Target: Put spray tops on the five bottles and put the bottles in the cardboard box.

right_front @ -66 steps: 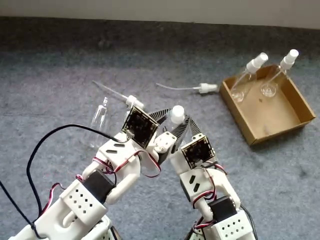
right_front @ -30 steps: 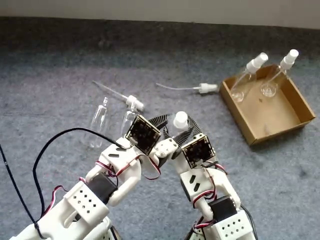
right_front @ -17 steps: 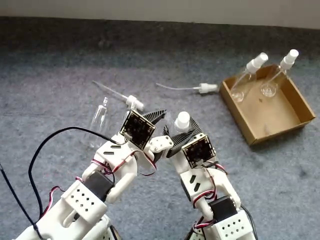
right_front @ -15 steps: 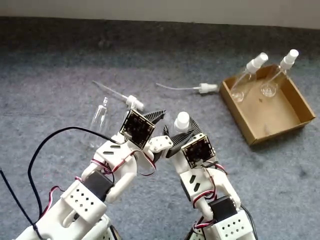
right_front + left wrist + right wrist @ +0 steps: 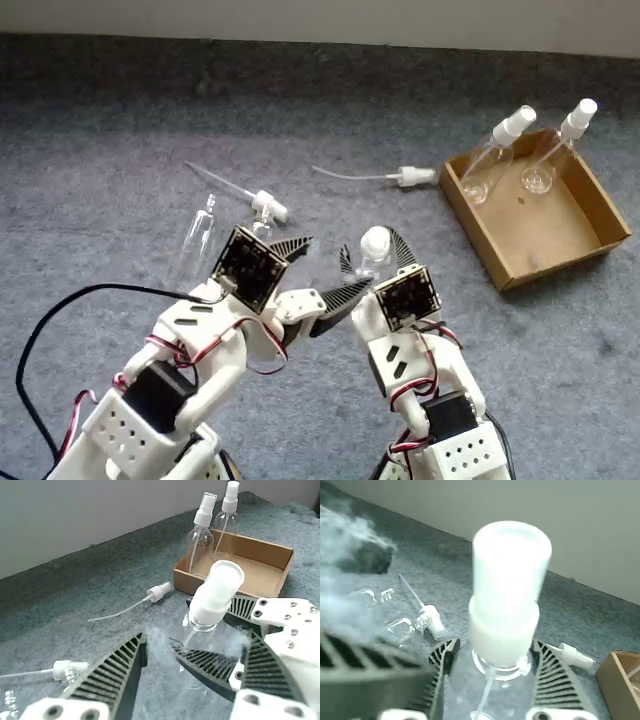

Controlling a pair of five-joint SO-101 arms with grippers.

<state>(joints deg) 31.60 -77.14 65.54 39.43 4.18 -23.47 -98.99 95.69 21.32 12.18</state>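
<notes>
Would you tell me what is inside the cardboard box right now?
The cardboard box holds two clear bottles fitted with spray tops, a first bottle and a second bottle, side by side along its far wall. Whether they hold liquid cannot be told.

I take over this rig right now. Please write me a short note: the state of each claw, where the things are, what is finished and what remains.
Left claw: open, holds nothing, next to the held bottle.
Right claw: shut on a bottle with its spray top on.
Box: two topped bottles stand in it, at its far side.
Table: two bottles without tops lie near the left claw; one loose spray top by them, another near the box.
Done: three bottles topped, two boxed.
Left: box the held bottle; top and box the last two.
</notes>
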